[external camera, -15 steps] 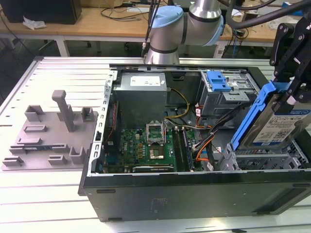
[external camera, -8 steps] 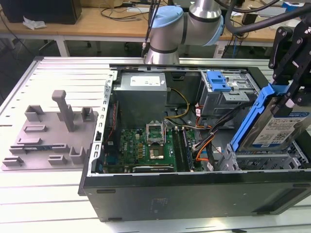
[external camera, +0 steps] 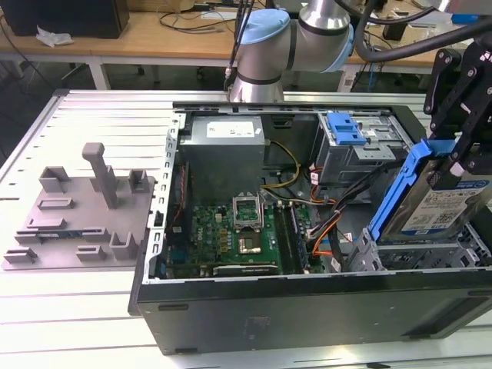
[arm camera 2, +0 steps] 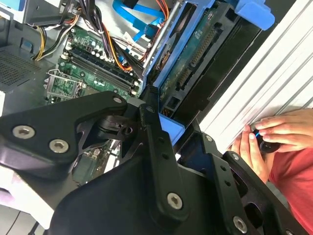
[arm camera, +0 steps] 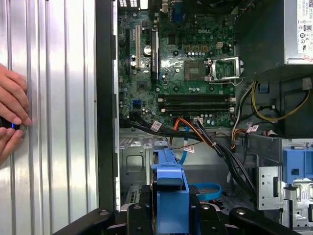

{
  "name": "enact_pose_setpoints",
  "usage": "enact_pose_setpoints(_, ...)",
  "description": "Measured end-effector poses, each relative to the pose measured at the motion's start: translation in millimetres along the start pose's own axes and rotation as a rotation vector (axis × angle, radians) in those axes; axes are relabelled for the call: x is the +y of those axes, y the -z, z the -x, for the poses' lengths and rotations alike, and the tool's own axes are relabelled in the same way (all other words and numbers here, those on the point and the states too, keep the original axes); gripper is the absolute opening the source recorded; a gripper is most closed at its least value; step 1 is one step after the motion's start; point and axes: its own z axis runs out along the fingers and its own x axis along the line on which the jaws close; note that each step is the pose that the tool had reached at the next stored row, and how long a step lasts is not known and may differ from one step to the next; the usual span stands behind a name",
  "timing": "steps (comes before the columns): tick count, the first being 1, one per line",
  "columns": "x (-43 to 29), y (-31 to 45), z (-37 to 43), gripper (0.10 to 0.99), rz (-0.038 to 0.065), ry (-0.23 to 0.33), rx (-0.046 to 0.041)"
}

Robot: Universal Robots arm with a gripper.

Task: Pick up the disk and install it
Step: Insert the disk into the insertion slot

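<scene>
The disk (external camera: 440, 201), a silver drive with a blue-and-white label in a blue carrier bracket (external camera: 397, 191), hangs tilted on edge at the exterior view's right. It is just above the drive cage (external camera: 415, 254) of the open computer case (external camera: 307, 304). My gripper (external camera: 455, 161) is shut on its upper end. The second wrist view shows the disk's circuit-board underside (arm camera 2: 195, 54) beyond my black fingers (arm camera 2: 152, 147). In the first wrist view the carrier's blue edge (arm camera: 171, 193) sits between the gripper's arms, over the case floor.
Inside the case lie the motherboard (external camera: 231, 231), a grey power-supply box (external camera: 227, 146), cables (external camera: 327, 223) and a blue ribbed latch (external camera: 344, 127). A grey fixture plate (external camera: 81, 219) rests on the ribbed table at the exterior view's left. A person's hands (arm camera 2: 274, 134) are beside the case.
</scene>
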Motion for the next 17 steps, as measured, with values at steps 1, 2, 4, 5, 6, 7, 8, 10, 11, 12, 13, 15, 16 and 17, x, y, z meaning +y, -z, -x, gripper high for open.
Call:
enact_pose_setpoints(1,0.0,0.2,0.0,0.365,0.0,0.0,-0.0001)
enact_pose_setpoints(2,-0.2,1.0,0.0,0.365,0.0,0.0,-0.002)
enact_pose_setpoints(4,0.0,7.2,0.2,0.365,0.0,0.0,0.0)
enact_pose_setpoints(5,0.1,9.7,0.1,0.365,0.0,0.0,-0.0002)
enact_pose_setpoints(6,0.1,10.3,0.2,0.365,0.0,0.0,-0.0002)
enact_pose_setpoints(7,0.1,10.3,0.3,0.365,0.0,-0.001,-0.0001)
enact_pose_setpoints(8,0.2,11.2,0.2,0.365,0.0,-0.002,0.0001)
enact_pose_setpoints(10,0.2,13.6,0.3,0.365,0.0,-0.004,0.0003)
enact_pose_setpoints(11,0.2,15.7,0.3,0.365,0.0,-0.005,0.0)
enact_pose_setpoints(12,0.2,16.9,0.4,0.365,0.0,-0.006,0.0001)
enact_pose_setpoints(13,0.2,17.2,0.4,0.365,0.0,-0.007,0.0001)
enact_pose_setpoints(15,-0.6,17.9,0.5,0.365,0.002,-0.007,0.001)
enact_pose_setpoints(16,-1.5,18.4,0.5,0.365,0.006,-0.007,0.0022)
enact_pose_setpoints(17,-2.2,18.8,0.5,0.365,0.01,-0.007,0.0033)
